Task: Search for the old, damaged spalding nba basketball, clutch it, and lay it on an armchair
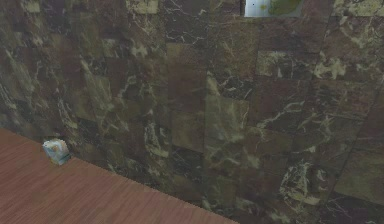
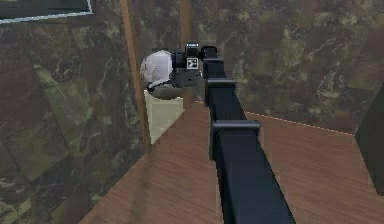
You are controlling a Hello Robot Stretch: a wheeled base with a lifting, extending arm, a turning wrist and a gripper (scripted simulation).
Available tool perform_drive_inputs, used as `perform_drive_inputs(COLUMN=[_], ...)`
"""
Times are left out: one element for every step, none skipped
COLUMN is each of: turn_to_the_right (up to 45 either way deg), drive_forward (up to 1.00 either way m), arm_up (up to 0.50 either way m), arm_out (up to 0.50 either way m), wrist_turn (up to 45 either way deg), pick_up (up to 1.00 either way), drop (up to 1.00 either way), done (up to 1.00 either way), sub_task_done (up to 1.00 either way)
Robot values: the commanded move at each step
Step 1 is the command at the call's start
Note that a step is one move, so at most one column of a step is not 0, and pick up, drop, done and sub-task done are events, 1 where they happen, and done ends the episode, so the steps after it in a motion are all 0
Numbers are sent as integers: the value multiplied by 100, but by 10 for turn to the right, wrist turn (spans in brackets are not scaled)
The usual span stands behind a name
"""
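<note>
Dark arm [image 2: 240,160], jaws holding pale ball [image 2: 157,70] above wooden floor [image 2: 165,185].

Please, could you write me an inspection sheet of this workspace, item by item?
Surface: reddish wooden floor.
Job's things: pale grey ball, hanging at the gripper's far end, clear of the floor.
Clutter: small pale object on the floor by the wall.
Grippers: gripper holds the ball in front of a doorway.
Cables: nothing seen.
Surroundings: dark marble wall; wooden door frame; framed picture high up; dark block at the arm side view's right.
</note>
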Motion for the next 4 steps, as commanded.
perform_drive_inputs(turn_to_the_right=[0,0,0,0], drive_forward=[0,0,0,0], arm_up=[0,0,0,0], arm_out=[0,0,0,-44], wrist_turn=[-450,-450,-150,0], pick_up=[0,0,0,0], drop=[0,0,0,0], done=[0,0,0,0], sub_task_done=[0,0,0,0])
